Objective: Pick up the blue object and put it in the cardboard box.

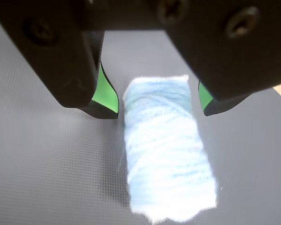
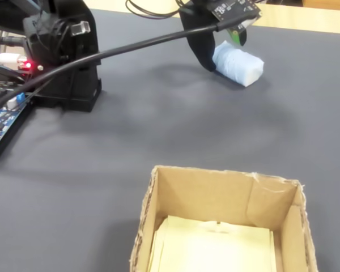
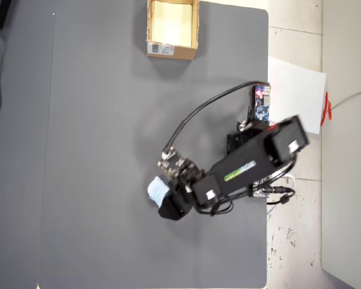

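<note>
The blue object (image 1: 166,154) is a pale blue, fuzzy oblong lump lying on the dark grey mat. In the wrist view its far end sits between the two green-padded jaws of my gripper (image 1: 159,108), with a gap showing on each side. The gripper is open and holds nothing. In the fixed view the gripper (image 2: 221,48) is low over the blue object (image 2: 239,65) at the back of the mat. The cardboard box (image 2: 215,192) stands open at the front, its inside pale yellow. From overhead, the blue object (image 3: 156,190) peeks out beside the arm, far from the cardboard box (image 3: 172,50) at the top edge.
The arm's black base (image 2: 65,62) and a circuit board with a red light (image 2: 5,113) stand at the left in the fixed view. A black cable (image 2: 130,45) runs from the base to the gripper. Overhead, white paper (image 3: 295,90) lies off the mat's (image 3: 96,150) right edge.
</note>
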Available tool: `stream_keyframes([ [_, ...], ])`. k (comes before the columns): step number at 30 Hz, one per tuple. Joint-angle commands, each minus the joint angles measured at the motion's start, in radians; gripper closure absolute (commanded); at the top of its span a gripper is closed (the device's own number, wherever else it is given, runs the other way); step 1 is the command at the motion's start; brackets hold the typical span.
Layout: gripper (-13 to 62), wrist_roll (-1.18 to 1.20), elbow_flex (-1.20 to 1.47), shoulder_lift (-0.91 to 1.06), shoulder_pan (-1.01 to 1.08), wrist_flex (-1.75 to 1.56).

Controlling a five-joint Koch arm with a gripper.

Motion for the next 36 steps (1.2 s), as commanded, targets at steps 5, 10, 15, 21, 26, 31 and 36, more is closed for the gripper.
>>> stream_keyframes([
  [5, 20.0, 0.120, -0.081, -0.046, -0.018, -0.026],
  [10, 40.4, 0.094, -0.067, -0.035, -0.009, -0.080],
  [15, 41.7, 0.100, -0.011, 0.032, -0.005, -0.158],
  [21, 41.7, 0.072, 0.117, 0.155, 0.011, -0.291],
  [26, 41.7, -0.018, 0.284, 0.339, 0.092, -0.442],
  [31, 41.7, -0.034, 0.465, 0.512, 0.232, -0.574],
  [36, 41.7, -0.044, 0.538, 0.635, 0.337, -0.583],
])
